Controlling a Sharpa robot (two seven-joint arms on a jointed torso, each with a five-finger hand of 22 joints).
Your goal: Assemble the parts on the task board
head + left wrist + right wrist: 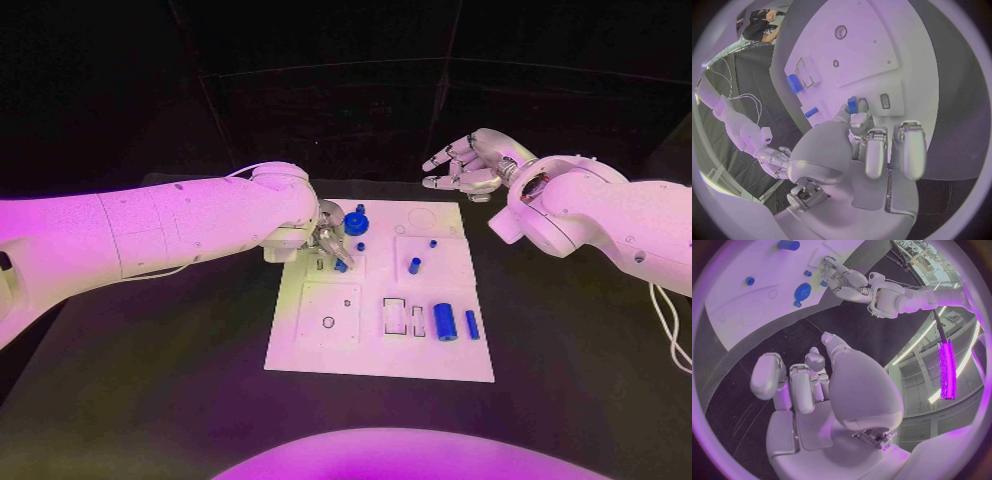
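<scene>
Two robot hands in play. Left robot hand (332, 232) sits over the upper-left part of the task board (378, 368), fingers pointing down at a small blue part (340, 265) standing in a slot; the left wrist view shows fingertips (859, 121) right at that blue piece (852, 105), touching or just about, but whether it is actually pinched can't be told. Right robot hand (469, 165) hangs off the board at about 1 o'clock, over the black surface (577, 370), fingers loosely curled and apart, holding nothing.

Board: flat white matte rectangle with shallow rectangular recesses and small round holes. Round blue knob-like part (355, 222) at 11 o'clock, just beside the left robot hand. Short blue peg (414, 265) stands upright near centre. Fat blue cylinder (446, 322) and thinner blue rod (472, 323) lie side by side at 4 o'clock, apart from both hands. Parts look smooth, plastic-like.
</scene>
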